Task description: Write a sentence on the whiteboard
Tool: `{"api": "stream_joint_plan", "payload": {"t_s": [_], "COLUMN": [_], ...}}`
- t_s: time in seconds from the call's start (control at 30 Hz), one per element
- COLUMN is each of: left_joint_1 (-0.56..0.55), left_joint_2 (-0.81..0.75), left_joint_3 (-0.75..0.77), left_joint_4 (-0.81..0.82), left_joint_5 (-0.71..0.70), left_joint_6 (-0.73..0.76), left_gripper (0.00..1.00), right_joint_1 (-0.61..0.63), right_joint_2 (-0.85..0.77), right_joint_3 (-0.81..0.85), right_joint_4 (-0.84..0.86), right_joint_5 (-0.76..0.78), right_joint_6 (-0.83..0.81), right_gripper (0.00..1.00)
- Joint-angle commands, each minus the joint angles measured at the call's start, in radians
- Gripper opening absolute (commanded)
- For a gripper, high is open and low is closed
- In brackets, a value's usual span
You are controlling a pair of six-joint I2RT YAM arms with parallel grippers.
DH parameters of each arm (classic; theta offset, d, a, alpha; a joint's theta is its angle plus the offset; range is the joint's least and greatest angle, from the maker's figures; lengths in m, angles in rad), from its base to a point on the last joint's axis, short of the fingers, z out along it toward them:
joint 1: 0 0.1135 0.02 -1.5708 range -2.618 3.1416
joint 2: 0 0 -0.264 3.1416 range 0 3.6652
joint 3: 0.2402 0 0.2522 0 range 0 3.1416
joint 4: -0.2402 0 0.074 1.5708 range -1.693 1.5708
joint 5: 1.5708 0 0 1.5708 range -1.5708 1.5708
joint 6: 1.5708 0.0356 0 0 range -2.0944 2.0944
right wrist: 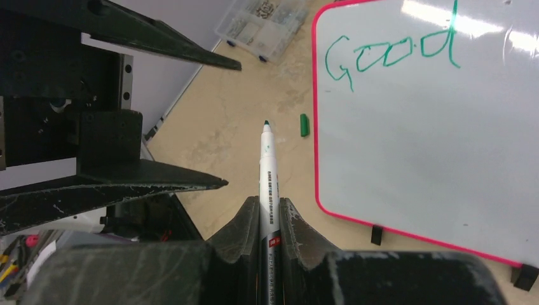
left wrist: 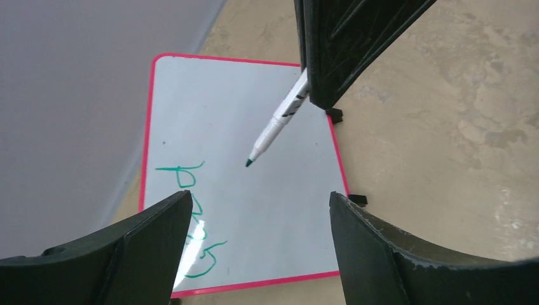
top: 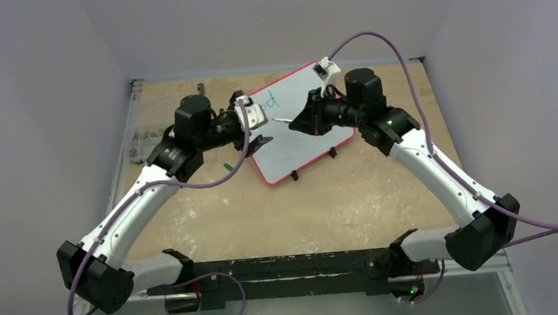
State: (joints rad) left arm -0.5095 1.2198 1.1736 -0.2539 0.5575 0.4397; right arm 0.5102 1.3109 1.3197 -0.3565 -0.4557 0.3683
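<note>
On the tan tabletop [top: 265, 211], the sentence [right wrist: 391, 54] on the whiteboard [top: 297, 145] reads only "Good", so it looks unfinished. The right gripper [right wrist: 264, 210] pinches the green marker [right wrist: 267, 171]; the left gripper [left wrist: 259, 197] gapes empty.

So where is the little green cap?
The green cap lies on the table, just outside the whiteboard's red edge on the left arm's side, below the word Good in the right wrist view.

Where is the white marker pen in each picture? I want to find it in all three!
Top external: the marker is a tiny white stick in the upper middle, over the whiteboard.
Left wrist: the marker is in the upper middle, slanting down-left, with its green tip over the whiteboard.
Right wrist: the marker is at the bottom middle, pointing up, left of the whiteboard.
Shared landmark: the whiteboard's red frame and its green writing.
</note>
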Motion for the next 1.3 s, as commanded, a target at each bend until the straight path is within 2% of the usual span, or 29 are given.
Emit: {"api": "stream_joint_plan", "payload": {"t_s": [0.0, 0.23, 0.57, 0.7, 0.77, 0.83, 0.87, 0.93, 0.97, 1.0, 1.03, 1.07, 1.13, 1.27], "left_joint_1": [-0.084, -0.178, -0.237, -0.259, -0.271, -0.276, -0.277, -0.278, -0.278, -0.278, -0.278, -0.278, -0.278, -0.279], "left_joint_2": [-0.073, -0.052, 0.028, 0.054, 0.068, 0.072, 0.069, 0.058, 0.056, 0.052, 0.050, 0.049, 0.049, 0.042], "left_joint_3": [-0.047, -0.057, -0.018, 0.001, 0.011, 0.013, 0.009, -0.003, -0.005, -0.006, -0.006, -0.005, -0.005, -0.017], "left_joint_4": [0.140, 0.151, 0.102, 0.084, 0.071, 0.062, 0.064, 0.077, 0.080, 0.080, 0.086, 0.090, 0.098, 0.132], "left_joint_5": [-0.147, -0.236, -0.305, -0.306, -0.308, -0.302, -0.297, -0.285, -0.283, -0.278, -0.278, -0.283, -0.284, -0.291], "left_joint_6": [0.227, 0.326, 0.400, 0.418, 0.430, 0.435, 0.434, 0.417, 0.406, 0.394, 0.376, 0.355, 0.320, 0.249], "left_gripper": [0.78, 0.76, 0.63, 0.45, 0.28, 0.04, 0.00, 0.00, 0.00, 0.00, 0.00, 0.00, 0.00, 0.00], "right_joint_1": [0.021, 0.034, 0.049, 0.058, 0.062, 0.065, 0.064, 0.065, 0.065, 0.065, 0.064, 0.064, 0.064, 0.064], "right_joint_2": [-0.030, -0.048, -0.043, -0.035, -0.032, -0.028, -0.025, -0.021, -0.020, -0.020, -0.026, -0.034, -0.061, -0.101], "right_joint_3": [0.022, 0.025, 0.047, 0.049, 0.049, 0.047, 0.046, 0.041, 0.042, 0.043, 0.041, 0.039, 0.018, -0.026], "right_joint_4": [-0.090, -0.121, -0.141, -0.142, -0.141, -0.139, -0.137, -0.127, -0.123, -0.117, -0.110, -0.095, -0.040, 0.050], "right_joint_5": [-0.024, -0.036, -0.052, -0.055, -0.055, -0.055, -0.055, -0.051, -0.043, -0.031, -0.018, -0.009, 0.006, 0.035], "right_joint_6": [0.027, 0.016, 0.003, 0.000, -0.001, -0.004, -0.005, -0.001, 0.000, 0.000, 0.001, 0.001, 0.024, 0.088], "right_gripper": [0.00, 0.00, 0.00, 0.00, 0.00, 0.00, 0.00, 0.00, 0.09, 0.32, 0.63, 0.78, 0.85, 0.80]}}
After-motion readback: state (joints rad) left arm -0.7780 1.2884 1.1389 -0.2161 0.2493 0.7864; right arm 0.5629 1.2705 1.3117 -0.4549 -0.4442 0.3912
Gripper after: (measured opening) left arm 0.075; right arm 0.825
